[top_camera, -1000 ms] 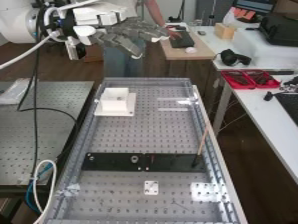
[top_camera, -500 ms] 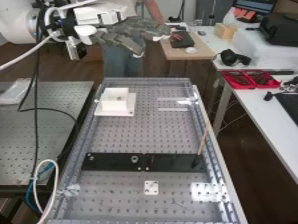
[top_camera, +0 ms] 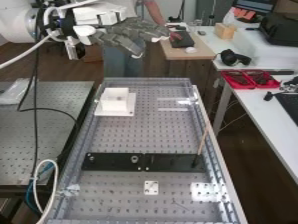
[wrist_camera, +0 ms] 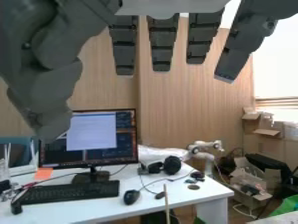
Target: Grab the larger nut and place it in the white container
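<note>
The hand (top_camera: 125, 37) is held high at the upper left of the high view, well above and beyond the far end of the bench, with its fingers extended and nothing between them. In the wrist view the hand (wrist_camera: 162, 45) has straight, spread fingers, the thumb apart from them. A white container (top_camera: 115, 102) on a square white base stands near the bench's far left corner. Low in the high view lies the flat black bar (top_camera: 169, 162); on it are the larger nut and, near its left end, the smaller nut (top_camera: 91, 158).
A thin brown stick (top_camera: 203, 142) rises from the bar's right end. Nearer lies a small white plate (top_camera: 151, 188) with holes. Raised clear edges (top_camera: 214, 165) run along the bench. Cables (top_camera: 35, 125) hang at the left; red trays (top_camera: 249, 79) sit on a side table.
</note>
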Robot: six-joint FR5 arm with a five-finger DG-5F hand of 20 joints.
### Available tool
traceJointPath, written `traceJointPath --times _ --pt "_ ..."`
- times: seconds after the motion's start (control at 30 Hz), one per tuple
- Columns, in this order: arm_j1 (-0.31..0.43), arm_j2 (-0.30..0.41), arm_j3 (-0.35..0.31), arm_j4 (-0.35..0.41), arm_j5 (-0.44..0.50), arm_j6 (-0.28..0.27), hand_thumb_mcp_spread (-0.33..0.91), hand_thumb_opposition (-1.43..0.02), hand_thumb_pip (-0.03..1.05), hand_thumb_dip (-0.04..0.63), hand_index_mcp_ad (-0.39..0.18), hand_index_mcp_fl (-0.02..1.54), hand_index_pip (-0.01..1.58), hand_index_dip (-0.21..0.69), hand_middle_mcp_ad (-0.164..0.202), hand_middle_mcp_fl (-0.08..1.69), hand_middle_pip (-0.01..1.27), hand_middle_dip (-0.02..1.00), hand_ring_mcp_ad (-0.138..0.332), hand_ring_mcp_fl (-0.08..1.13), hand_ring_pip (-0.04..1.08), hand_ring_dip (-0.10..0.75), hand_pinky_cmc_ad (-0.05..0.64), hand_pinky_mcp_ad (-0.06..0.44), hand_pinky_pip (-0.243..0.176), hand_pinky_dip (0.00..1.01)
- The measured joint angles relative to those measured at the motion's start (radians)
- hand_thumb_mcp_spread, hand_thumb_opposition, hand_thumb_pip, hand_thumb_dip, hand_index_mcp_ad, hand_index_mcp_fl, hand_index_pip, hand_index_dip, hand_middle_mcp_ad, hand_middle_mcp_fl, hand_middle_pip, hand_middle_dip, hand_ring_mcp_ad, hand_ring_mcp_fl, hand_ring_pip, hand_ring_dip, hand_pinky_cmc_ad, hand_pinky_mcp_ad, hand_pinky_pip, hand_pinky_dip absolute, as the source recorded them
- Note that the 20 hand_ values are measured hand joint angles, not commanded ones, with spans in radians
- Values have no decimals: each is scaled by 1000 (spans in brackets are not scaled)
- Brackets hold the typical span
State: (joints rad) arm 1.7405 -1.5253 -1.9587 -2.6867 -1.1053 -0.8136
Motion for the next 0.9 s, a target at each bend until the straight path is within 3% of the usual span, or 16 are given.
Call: traceJointPath --times 0.9 --pt "-13 -6 25 -43 -42 1 183 -744 648 183 -112 58 325 0 75 63 136 190 161 12 94 91 342 262 -89 525"
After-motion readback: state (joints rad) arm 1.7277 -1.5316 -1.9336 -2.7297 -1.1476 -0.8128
